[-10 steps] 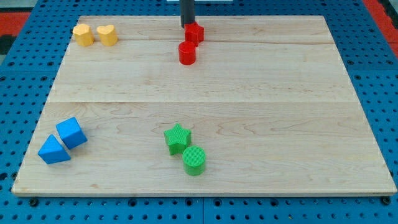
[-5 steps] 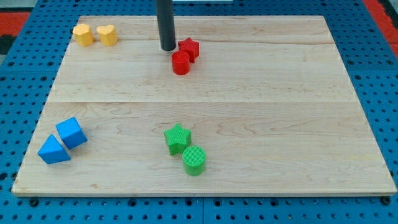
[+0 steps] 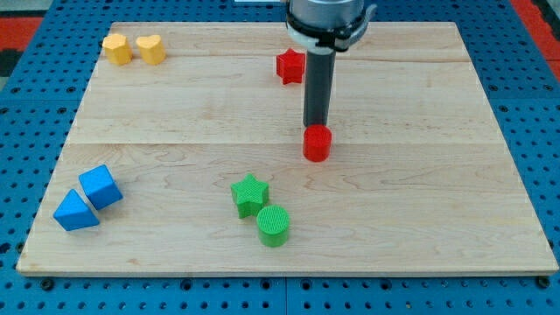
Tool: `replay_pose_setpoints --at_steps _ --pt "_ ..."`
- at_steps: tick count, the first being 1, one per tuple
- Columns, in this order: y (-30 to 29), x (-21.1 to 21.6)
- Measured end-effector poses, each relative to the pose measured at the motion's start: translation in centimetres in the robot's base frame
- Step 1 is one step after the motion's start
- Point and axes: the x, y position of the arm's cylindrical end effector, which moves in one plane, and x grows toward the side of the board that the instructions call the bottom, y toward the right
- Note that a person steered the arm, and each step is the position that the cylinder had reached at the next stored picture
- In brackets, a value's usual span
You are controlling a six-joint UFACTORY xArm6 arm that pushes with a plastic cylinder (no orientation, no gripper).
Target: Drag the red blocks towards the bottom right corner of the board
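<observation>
my tip [image 3: 316,125] of the dark rod: just above the small red cylinder block [image 3: 317,143], apparently touching its top edge, no fingers to spread or pinch | red star-shaped block [image 3: 290,66]: near the light wooden board's [image 3: 420,175] top edge, just left of the rod | cylinder: board centre, well apart from the bottom-right corner

My rod comes in from twelve o'clock, upright and dark, its silver-grey wrist collar [image 3: 325,19] cut off by the view's top. My tip [image 3: 316,125] sits low near the centre, pointing straight down at six o'clock.
</observation>
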Motion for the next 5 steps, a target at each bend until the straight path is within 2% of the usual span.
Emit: replay_pose_setpoints --at_steps 1,2,3,4,5 --pt "-3.4 1.9" --pt "3.3 5.3" --pt "7.0 4.6" --pt "8.0 1.5" --pt "10.0 4.8"
